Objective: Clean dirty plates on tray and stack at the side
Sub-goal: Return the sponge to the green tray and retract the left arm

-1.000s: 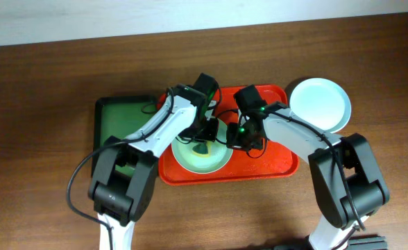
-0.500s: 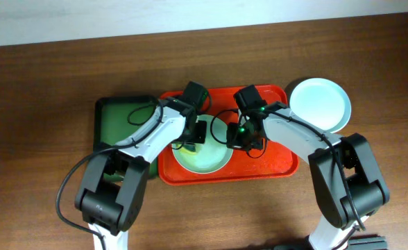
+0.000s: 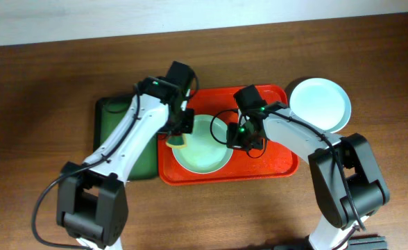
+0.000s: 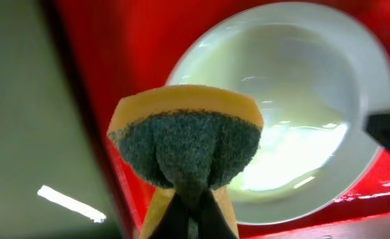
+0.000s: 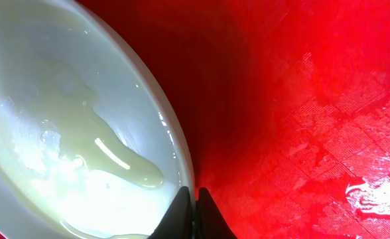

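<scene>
A pale plate (image 3: 205,149) with a wet yellowish film lies on the left part of the red tray (image 3: 270,167). My left gripper (image 3: 179,130) is shut on a yellow and green sponge (image 3: 178,142) and holds it over the plate's left rim, by the tray's left edge. In the left wrist view the sponge (image 4: 187,141) hangs in front of the plate (image 4: 301,86). My right gripper (image 3: 233,137) is shut on the plate's right rim. The right wrist view shows the fingers (image 5: 182,211) pinching that rim, the plate (image 5: 56,113) to the left and the tray floor (image 5: 308,106) to the right.
A pale mint-blue plate (image 3: 320,104) sits on the table off the red tray's right top corner. A dark green tray (image 3: 115,125) lies against the red tray's left side, also in the left wrist view (image 4: 22,113). Wooden table all round.
My left gripper has moved left with the sponge, from the plate's middle to its left rim. The right gripper has kept its hold on the plate's right rim.
</scene>
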Robot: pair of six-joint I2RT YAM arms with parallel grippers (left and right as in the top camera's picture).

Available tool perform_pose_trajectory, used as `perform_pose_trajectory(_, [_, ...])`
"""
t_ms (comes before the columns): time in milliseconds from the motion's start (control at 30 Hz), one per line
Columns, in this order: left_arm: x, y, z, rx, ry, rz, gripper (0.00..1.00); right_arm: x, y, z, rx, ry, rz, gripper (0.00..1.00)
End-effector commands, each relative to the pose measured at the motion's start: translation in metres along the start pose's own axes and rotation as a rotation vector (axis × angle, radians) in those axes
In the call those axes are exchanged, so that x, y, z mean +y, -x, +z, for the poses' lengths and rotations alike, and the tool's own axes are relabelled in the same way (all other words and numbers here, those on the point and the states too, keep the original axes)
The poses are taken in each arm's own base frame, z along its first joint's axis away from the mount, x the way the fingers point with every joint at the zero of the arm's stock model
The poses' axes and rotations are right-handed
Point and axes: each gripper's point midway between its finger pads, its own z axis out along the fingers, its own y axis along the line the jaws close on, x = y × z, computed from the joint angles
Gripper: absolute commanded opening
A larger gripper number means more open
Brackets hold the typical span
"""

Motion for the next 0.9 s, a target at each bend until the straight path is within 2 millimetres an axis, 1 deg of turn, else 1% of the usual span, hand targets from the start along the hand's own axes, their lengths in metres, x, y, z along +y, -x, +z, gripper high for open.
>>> perform_pose_trajectory(0, [0.057,0.001,-0.005,0.023,0.063,-0.116,0.00,0.001,-0.001,0.000,-0.004,-0.006,-0.012,0.04])
perform_pose_trajectory(67, [0.095,-0.004,-0.006,0.056,0.079,-0.202,0.00,0.001,-0.001,0.000,-0.004,-0.006,-0.012,0.04])
perform_pose_trajectory(100, [0.104,-0.005,-0.007,0.063,0.082,-0.215,0.00,0.001,-0.001,0.000,-0.004,-0.006,-0.012,0.04])
perform_pose_trajectory(133, [0.121,-0.008,-0.008,0.075,0.087,-0.232,0.00,0.001,-0.001,0.000,-0.004,-0.006,-0.012,0.04])
perform_pose_trajectory(233, [0.148,-0.010,-0.009,0.078,0.104,-0.259,0.00,0.001,-0.001,0.000,-0.004,-0.006,-0.012,0.04])
perform_pose_trajectory(300, [0.156,-0.012,-0.009,0.081,0.128,-0.268,0.00,0.001,-0.001,0.000,-0.004,-0.006,-0.012,0.04])
perform_pose_trajectory(367, [0.158,-0.015,-0.001,0.083,0.142,-0.267,0.00,0.001,-0.001,0.000,-0.004,-0.006,-0.012,0.04])
perform_pose_trajectory(433, [0.163,-0.018,0.013,0.075,0.169,-0.266,0.00,0.001,-0.001,0.000,-0.004,-0.006,-0.012,0.04])
perform_pose_trajectory(500, [0.169,-0.027,0.033,0.080,0.202,-0.263,0.00,0.001,-0.001,0.000,-0.004,-0.006,-0.012,0.04])
perform_pose_trajectory(567, [0.170,-0.036,0.052,0.081,0.205,-0.264,0.00,0.001,-0.001,0.000,-0.004,-0.006,-0.012,0.04])
perform_pose_trajectory(633, [0.173,-0.041,0.063,0.075,0.217,-0.264,0.00,0.001,-0.001,0.000,-0.004,-0.006,-0.012,0.04])
perform_pose_trajectory(667, [0.173,-0.041,0.063,0.077,0.216,-0.264,0.21,0.001,-0.001,0.000,-0.004,-0.006,-0.012,0.04])
perform_pose_trajectory(700, [0.173,-0.040,0.061,0.073,0.216,-0.265,0.51,0.001,-0.001,0.000,-0.005,-0.006,-0.012,0.04])
perform_pose_trajectory(767, [0.173,-0.030,0.042,0.063,0.218,-0.296,0.56,0.001,-0.001,0.000,-0.005,-0.006,-0.012,0.04])
perform_pose_trajectory(800, [0.176,-0.021,0.028,0.036,0.217,-0.327,0.61,0.001,-0.001,0.000,-0.005,-0.006,-0.012,0.04])
perform_pose_trajectory(833, [0.180,-0.010,0.009,-0.003,0.215,-0.359,0.82,0.001,-0.001,0.000,-0.005,-0.006,-0.012,0.04])
perform_pose_trajectory(867, [0.183,0.002,-0.011,-0.049,0.201,-0.381,0.93,0.001,-0.001,0.000,-0.005,-0.006,-0.012,0.04])
